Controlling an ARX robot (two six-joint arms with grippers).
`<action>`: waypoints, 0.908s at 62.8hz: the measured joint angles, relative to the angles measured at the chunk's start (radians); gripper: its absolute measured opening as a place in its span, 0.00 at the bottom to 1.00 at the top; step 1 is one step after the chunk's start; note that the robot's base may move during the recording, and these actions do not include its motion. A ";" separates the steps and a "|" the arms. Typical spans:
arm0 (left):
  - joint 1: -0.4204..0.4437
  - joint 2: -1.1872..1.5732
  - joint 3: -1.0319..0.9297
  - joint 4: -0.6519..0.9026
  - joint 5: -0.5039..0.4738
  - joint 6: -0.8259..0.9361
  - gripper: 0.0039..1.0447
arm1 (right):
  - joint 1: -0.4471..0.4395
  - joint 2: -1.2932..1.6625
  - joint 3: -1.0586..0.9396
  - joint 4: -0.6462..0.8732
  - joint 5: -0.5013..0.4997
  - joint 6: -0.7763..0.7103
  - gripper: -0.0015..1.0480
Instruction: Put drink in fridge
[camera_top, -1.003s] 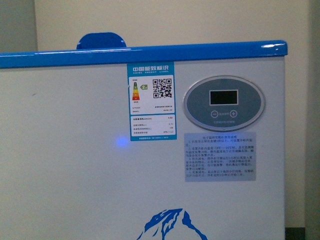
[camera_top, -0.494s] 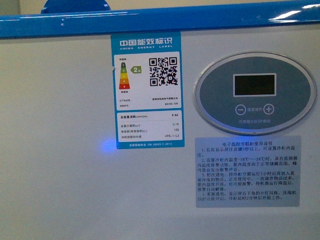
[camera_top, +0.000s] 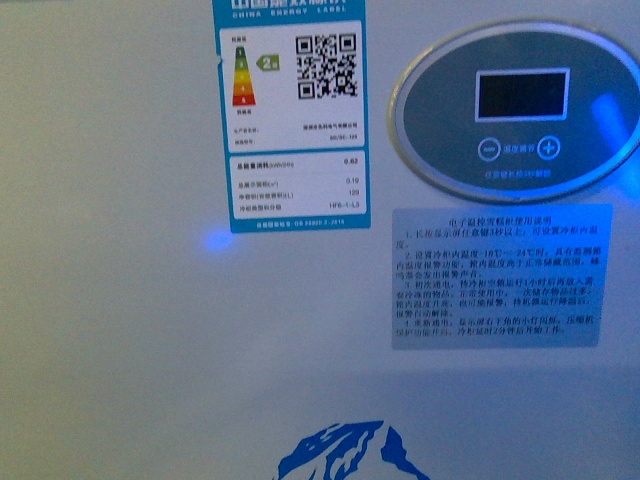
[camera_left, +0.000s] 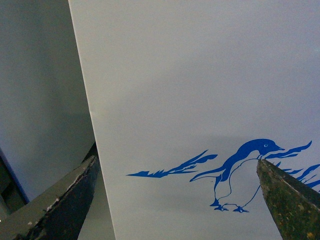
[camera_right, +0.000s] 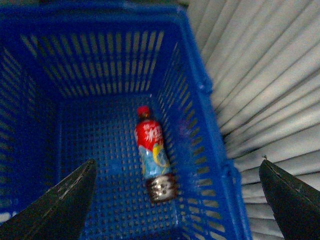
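Note:
The drink (camera_right: 154, 154), a small bottle with a red cap and red label, lies on its side on the floor of a blue mesh basket (camera_right: 200, 125) in the right wrist view. My right gripper (camera_right: 177, 200) hangs open above the basket, well clear of the bottle. The fridge (camera_top: 120, 300) fills the front view: white wall, oval grey display (camera_top: 515, 110), energy label (camera_top: 290, 115). In the left wrist view my left gripper (camera_left: 175, 197) stands open close to the fridge's white side (camera_left: 200, 90), over the blue penguin print (camera_left: 240, 170), holding nothing.
A ribbed grey surface (camera_right: 270, 90) runs beside the basket. A grey wall (camera_left: 40, 100) lies past the fridge's corner edge. A blue mountain print (camera_top: 345, 455) marks the fridge front low down, with a grey instruction sticker (camera_top: 500, 275) under the display.
The front view has closed in on the fridge and dropped lower: the blue rim and handle have left the top of the picture, and the display and labels appear larger.

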 joint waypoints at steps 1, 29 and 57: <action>0.000 0.000 0.000 0.000 0.000 0.000 0.92 | 0.004 0.058 0.010 0.023 0.000 -0.006 0.93; 0.000 0.000 0.000 0.000 0.000 0.000 0.92 | 0.135 0.914 0.446 0.196 0.209 -0.038 0.93; 0.000 0.000 0.000 0.000 0.000 0.000 0.92 | 0.196 1.319 0.857 0.089 0.338 0.094 0.93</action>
